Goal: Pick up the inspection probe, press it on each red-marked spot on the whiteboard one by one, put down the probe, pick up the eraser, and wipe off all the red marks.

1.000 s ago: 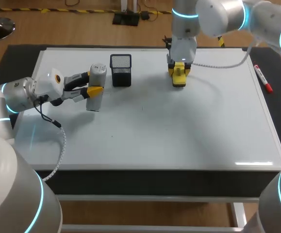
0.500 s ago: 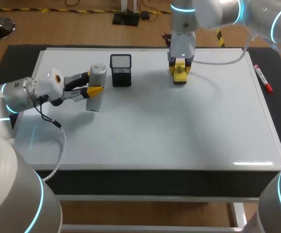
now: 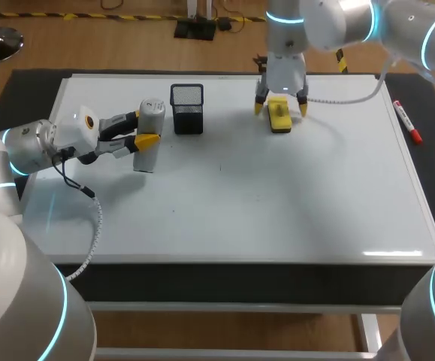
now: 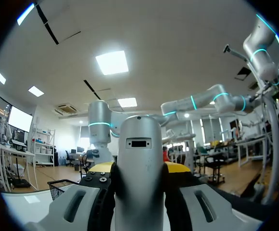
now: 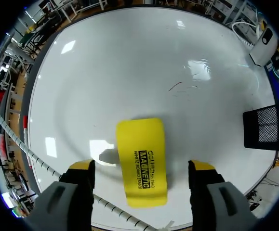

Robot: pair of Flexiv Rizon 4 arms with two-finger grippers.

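L tool [image 3: 143, 128] horiz., clamped on probe [image 3: 151, 110]; R tool [image 3: 281, 109] pointing down, fingers wide apart.

And there go the fingers! The right gripper [image 3: 281, 110], clamped on the yellow eraser [image 3: 279, 117] a moment ago, has sprung wide, its yellow tips now standing clear on either side. The eraser lies released, flat on the whiteboard [image 3: 292, 203], after a small nudge toward the far edge.
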